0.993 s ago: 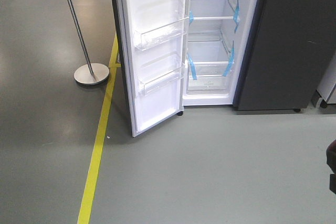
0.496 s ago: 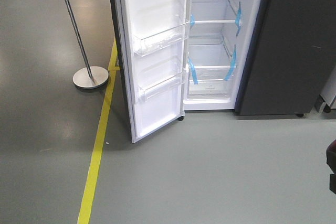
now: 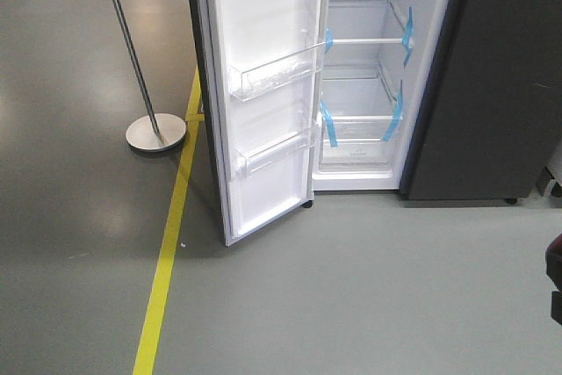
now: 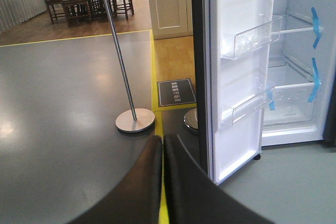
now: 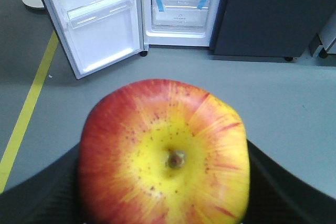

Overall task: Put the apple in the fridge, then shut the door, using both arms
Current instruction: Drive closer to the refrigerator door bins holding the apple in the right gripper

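The left gripper (image 4: 162,141) shows in its own wrist view. Its two dark fingers (image 4: 142,182) are pressed together with only a thin line between them, and they hold nothing. It hangs above the grey floor (image 3: 79,217), well apart from the fridge. Beyond it stands a metal pole stand (image 3: 155,133) with a round base. Just to the right of this base a yellow line (image 3: 165,261) runs along the floor up to the foot of the door.

Next comes the door (image 3: 263,32). It is wide open, with its white inner side turned to the front camera. It carries two clear bins (image 3: 274,72), one above the other. To the right of the door is the open fridge (image 3: 360,6), white inside, with clear shelves (image 3: 364,40) and a clear drawer (image 3: 356,142) at the bottom. Strips of blue tape (image 3: 327,122) hang on the front edges. Further right, the other half of the fridge is dark grey and closed.

On the right side, the right gripper (image 5: 166,166) is clamped on the apple (image 5: 157,124), with a dark finger at each side of the fruit. The apple fills the lower part of the right wrist view. Its stem end faces the camera, yellow around the stem and red toward the edges. So the apple sits in the gripper, outside the fridge. The fridge and the open door are at the top of this view, across a stretch of floor and well apart from the apple.
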Tool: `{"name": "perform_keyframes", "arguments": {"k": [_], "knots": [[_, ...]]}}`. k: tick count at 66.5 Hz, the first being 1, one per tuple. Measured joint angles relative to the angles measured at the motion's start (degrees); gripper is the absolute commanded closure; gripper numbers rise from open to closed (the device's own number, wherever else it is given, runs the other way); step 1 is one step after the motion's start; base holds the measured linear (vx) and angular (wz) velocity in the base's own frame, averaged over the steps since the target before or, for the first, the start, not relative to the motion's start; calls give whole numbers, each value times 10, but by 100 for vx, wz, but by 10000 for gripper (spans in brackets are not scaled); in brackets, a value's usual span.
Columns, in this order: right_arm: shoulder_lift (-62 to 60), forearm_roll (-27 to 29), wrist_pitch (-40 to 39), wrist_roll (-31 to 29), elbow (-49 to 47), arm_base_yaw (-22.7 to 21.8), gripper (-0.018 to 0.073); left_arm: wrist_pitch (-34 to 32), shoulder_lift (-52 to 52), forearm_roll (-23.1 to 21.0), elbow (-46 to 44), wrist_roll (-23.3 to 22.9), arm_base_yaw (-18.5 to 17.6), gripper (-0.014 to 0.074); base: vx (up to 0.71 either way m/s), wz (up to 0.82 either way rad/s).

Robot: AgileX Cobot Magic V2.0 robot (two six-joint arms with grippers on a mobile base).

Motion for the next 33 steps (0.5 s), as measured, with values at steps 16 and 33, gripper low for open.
{"name": "perform_keyframes", "arguments": {"k": [16, 33], "knots": [[0, 0, 0, 0, 0, 0, 406, 0, 0, 0, 0, 0, 0, 602, 6, 2], [0, 0, 0, 0, 0, 0, 406, 0, 0, 0, 0, 0, 0, 602, 8, 2]]}}
